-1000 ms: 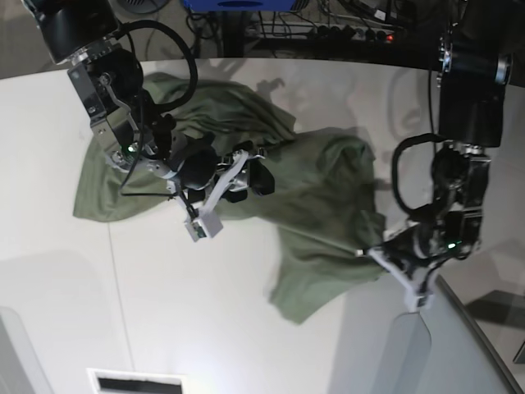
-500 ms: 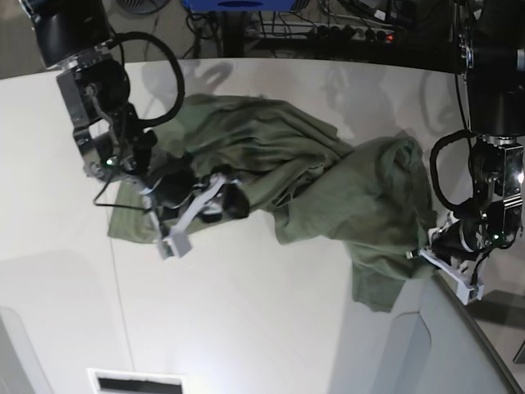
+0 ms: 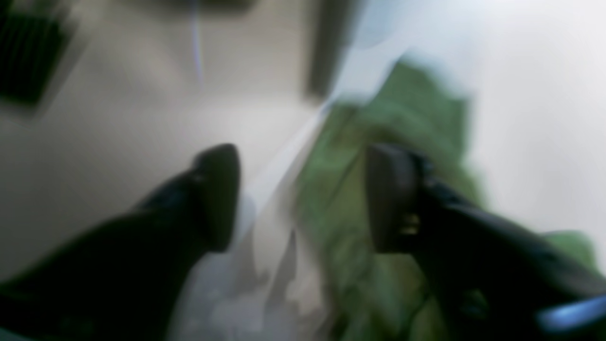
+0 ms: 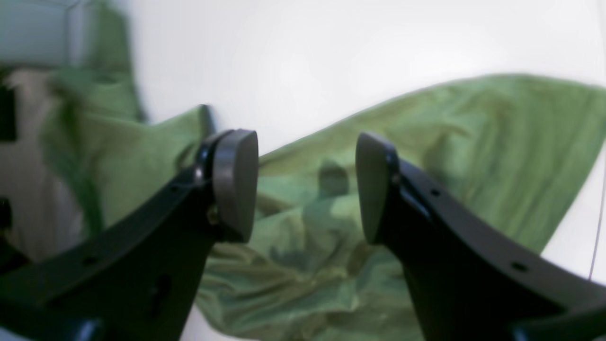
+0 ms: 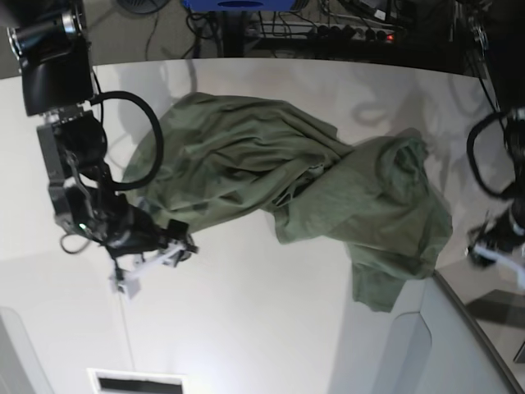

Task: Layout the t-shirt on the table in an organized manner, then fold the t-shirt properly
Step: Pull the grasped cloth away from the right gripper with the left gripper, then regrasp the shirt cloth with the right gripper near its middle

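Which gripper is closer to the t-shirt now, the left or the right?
The right. The right gripper is open at the edge of the t-shirt, above the table. The left gripper, also open, is in the air over the table, apart from the cloth.

Background, base view: a blue object (image 5: 238,4) sits at the top edge, cut off by the frame; its kind cannot be told. Right of it, a dark tangle of cables (image 5: 316,18) with a power strip (image 5: 357,33) showing a small red light. A round grey fan-like object (image 5: 139,5) is partly visible at top left. A grey angled panel (image 5: 410,349) occupies the lower right corner. A white rectangular plate with a dark slot (image 5: 135,382) lies at the bottom edge. Left wrist view is heavily blurred; a dark grille-like patch (image 3: 28,57) shows at upper left, not identifiable.
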Available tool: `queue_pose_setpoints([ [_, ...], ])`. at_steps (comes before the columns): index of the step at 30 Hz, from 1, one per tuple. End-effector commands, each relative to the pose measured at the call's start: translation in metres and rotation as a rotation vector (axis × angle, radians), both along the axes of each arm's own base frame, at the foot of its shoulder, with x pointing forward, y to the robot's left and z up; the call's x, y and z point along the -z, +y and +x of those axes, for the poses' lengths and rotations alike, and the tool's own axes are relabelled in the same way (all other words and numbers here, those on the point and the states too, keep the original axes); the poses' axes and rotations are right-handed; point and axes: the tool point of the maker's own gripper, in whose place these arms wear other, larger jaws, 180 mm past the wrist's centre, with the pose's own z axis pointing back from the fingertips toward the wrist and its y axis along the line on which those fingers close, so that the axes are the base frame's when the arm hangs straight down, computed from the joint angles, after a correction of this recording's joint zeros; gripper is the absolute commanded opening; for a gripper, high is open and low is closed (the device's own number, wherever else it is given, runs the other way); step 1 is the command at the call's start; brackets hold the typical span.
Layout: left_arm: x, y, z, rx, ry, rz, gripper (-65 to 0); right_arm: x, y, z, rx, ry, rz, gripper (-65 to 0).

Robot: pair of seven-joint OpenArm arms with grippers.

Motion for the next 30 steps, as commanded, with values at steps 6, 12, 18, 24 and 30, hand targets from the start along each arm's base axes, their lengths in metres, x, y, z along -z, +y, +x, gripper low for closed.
queue_pose_setpoints([
  [6,0.021,0.038,-0.067,-0.011,0.069,0.036,-65.0,0.002,0.016,0.034,-0.058,-0.014,-0.067,-33.6],
  [12,0.052,0.037,-0.119,0.071,0.175,0.054,-65.0,0.018,0.060,0.034,-0.162,0.021,-0.106,-33.6],
  [18,0.073,0.036,-0.154,0.073,0.162,0.073,-65.0,0.014,0.115,0.036,-0.305,-0.023,-0.163,-33.6],
  [24,0.080,0.038,-0.176,0.073,0.183,0.085,-65.0,0.024,0.153,0.030,-0.376,-0.009,-0.148,-33.6],
  [30,0.090,0.045,-0.186,0.046,0.205,0.073,-65.0,0.040,0.159,0.025,-0.381,-0.007,-0.131,-33.6],
])
